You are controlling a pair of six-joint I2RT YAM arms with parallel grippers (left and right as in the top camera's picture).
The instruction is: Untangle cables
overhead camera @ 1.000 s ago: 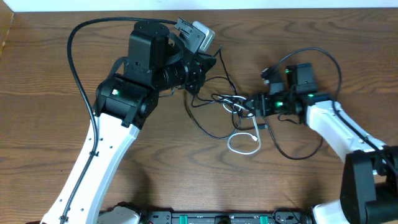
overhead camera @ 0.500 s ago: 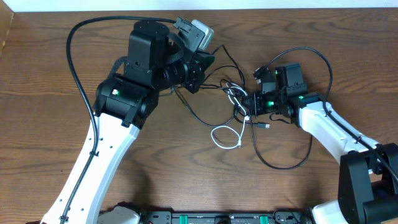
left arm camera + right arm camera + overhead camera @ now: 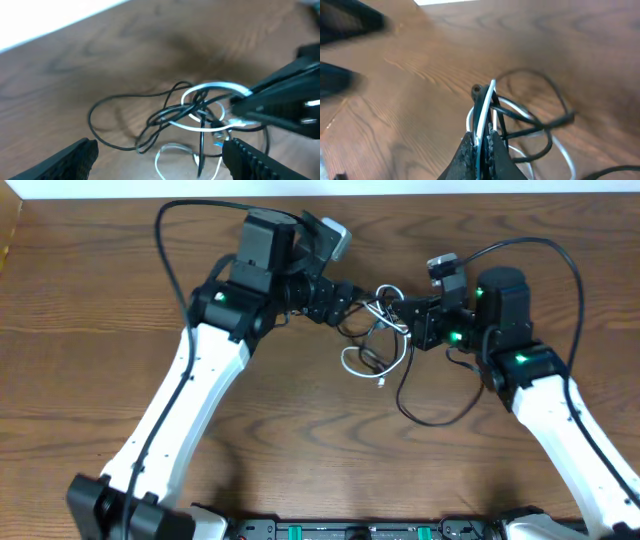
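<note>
The white cable [image 3: 485,111] and black cable [image 3: 437,423] have been dragged farther and leftward over the last second. They are bunched tighter above the bench [image 3: 300,455] and still knotted, so I judge no real progress. The right tool [image 3: 481,142] is pinched together on the white cable. The left tool [image 3: 160,147], fingers apart, has closed in at the knot's left. Two cables, two tools.

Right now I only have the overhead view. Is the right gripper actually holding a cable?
Observer: Yes. The right wrist view shows the right gripper shut on the white cable, which runs up between its fingertips.
Operator: Is the black one caught too?
Observer: It seems so. The black cable has a strand pressed alongside the white.
Operator: And the left?
Observer: The left wrist view shows the left gripper wide open, with the cables ahead of it, ungripped.
</note>
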